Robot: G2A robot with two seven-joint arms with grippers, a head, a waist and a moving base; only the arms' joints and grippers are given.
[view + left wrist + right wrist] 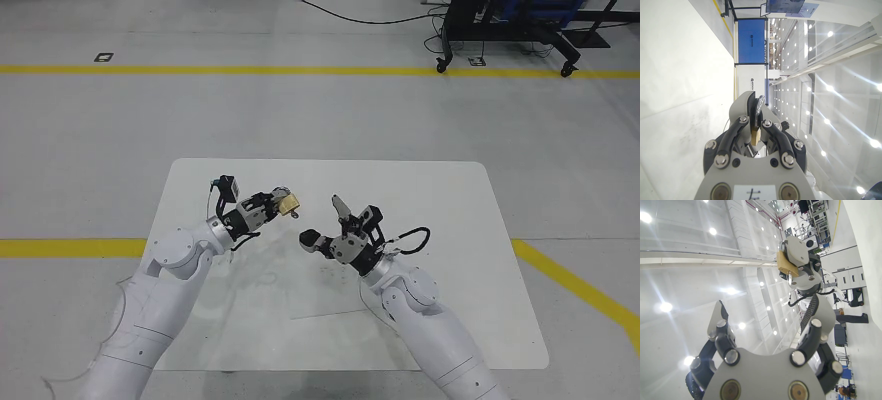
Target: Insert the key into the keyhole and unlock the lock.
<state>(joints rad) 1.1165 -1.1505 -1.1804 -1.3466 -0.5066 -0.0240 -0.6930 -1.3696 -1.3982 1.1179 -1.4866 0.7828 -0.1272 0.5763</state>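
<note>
A brass padlock (288, 204) hangs above the white table (450, 200) with my left gripper (278, 203) shut on it. In the left wrist view the brass body (755, 136) sits between the fingers and the steel shackle (760, 106) reaches the fingertips. The right wrist view faces the padlock (786, 263); a small silver piece (790, 277), seemingly the key, sticks out of its end face. My right gripper (325, 224) is open just right of the lock, a short gap away, with nothing between its fingers (721, 311).
Both arms hover over the middle of the table. Yellow floor lines (250, 69) run behind and beside it. A black wheeled frame (510, 35) and a cable (360, 18) lie far back right.
</note>
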